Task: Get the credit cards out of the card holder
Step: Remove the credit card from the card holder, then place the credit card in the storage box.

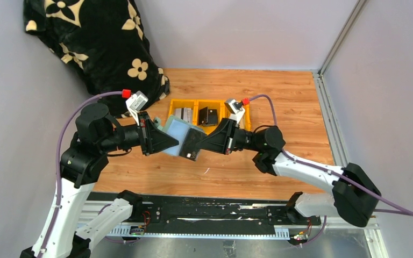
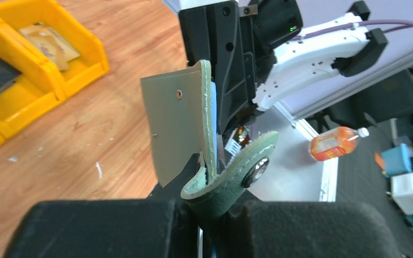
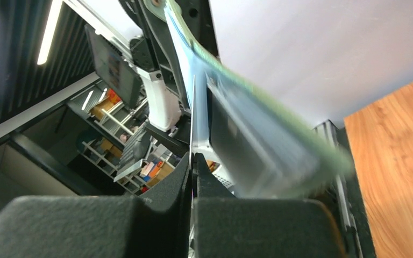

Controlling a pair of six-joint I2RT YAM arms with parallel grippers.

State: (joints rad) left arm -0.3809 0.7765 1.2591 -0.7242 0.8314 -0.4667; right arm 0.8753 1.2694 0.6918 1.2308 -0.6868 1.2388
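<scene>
Card holder (image 1: 180,133) was up in the air over the middle of the table (image 1: 279,97), opened out and held between both arms. The yellow bins (image 1: 193,102) sat on the table just past it at 12 o'clock. Left pincer (image 1: 169,142) came in from 9 o'clock and was clamped on the holder's folded green edge. In the left wrist view its fingers (image 2: 140,226) pinched the leather, and the snap tab (image 2: 255,169) curled out toward 3 o'clock. Right pincer (image 1: 203,144) met the holder from 3 o'clock at the dark inner pocket side, jaws closed. In the right wrist view a thin pale edge ran down to the fingertips (image 3: 185,172), but the blur hid whether it was a card. Black floral cloth (image 1: 97,43) lay bunched at 10 o'clock.
</scene>
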